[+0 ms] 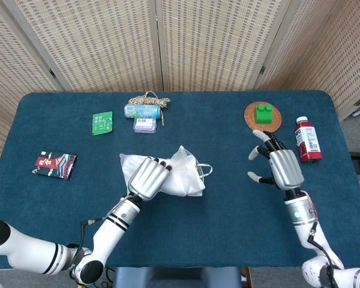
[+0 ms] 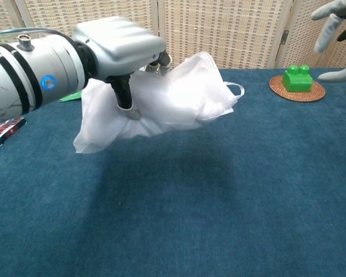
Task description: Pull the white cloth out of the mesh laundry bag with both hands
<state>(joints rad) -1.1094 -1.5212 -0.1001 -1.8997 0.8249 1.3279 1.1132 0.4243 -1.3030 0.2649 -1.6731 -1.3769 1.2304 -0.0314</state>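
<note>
The white mesh laundry bag [image 1: 183, 175] [image 2: 179, 98] hangs above the blue table, bunched up, with the white cloth inside it not told apart from the mesh. My left hand [image 1: 147, 177] [image 2: 118, 49] grips the bag near its middle and holds it in the air; a thin loop [image 2: 235, 89] sticks out at its right end. My right hand [image 1: 276, 165] [image 2: 336, 16] is open, fingers spread, to the right of the bag and apart from it; in the chest view only its fingers show at the top right corner.
A green block [image 1: 263, 112] sits on a round woven coaster [image 1: 263, 123] at the back right, a red bottle [image 1: 307, 139] beside it. A rope coil [image 1: 149, 99], a can [image 1: 141, 111], a small box [image 1: 144, 124], a green packet [image 1: 102, 122] and a dark packet [image 1: 54, 165] lie left.
</note>
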